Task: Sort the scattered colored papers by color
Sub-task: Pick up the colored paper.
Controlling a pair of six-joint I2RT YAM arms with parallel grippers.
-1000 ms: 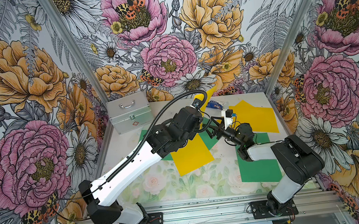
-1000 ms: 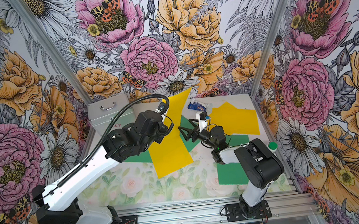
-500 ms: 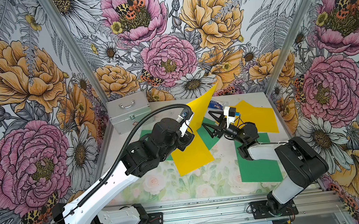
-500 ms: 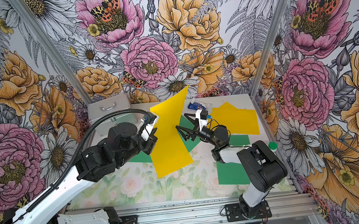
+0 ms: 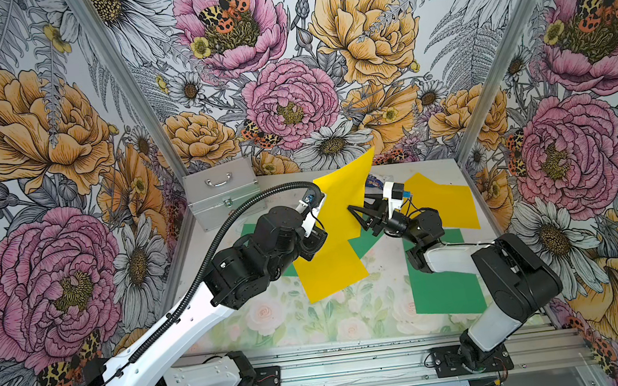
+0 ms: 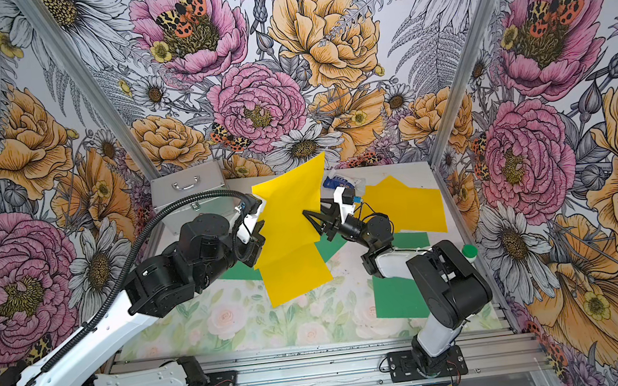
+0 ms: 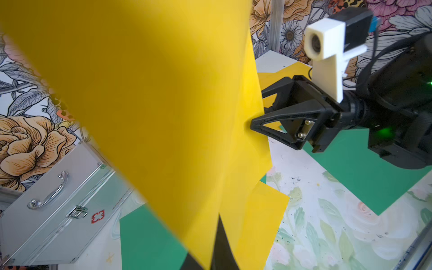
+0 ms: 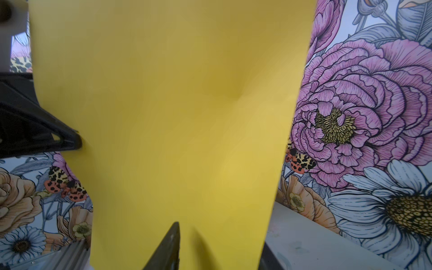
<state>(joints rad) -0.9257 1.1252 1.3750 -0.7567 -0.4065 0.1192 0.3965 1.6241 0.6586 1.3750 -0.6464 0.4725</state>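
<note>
L arm is reaching fwd, L pincer [image 5: 322,228] clamping raised yellow sheet [image 5: 343,198]; R pincer [image 7: 257,107] is straddling its edge, jaws half-open. Silver case [image 5: 223,195] is sitting shut, contents unseen.

You see left claw [image 6: 260,235] pinching raised yellow sheet [image 6: 288,208], right claw [image 6: 312,221] at its opposite edge, both above the counter [image 6: 235,327]

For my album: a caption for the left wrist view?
Yellow sheet held aloft, right gripper straddling its edge, green sheets below.
</note>
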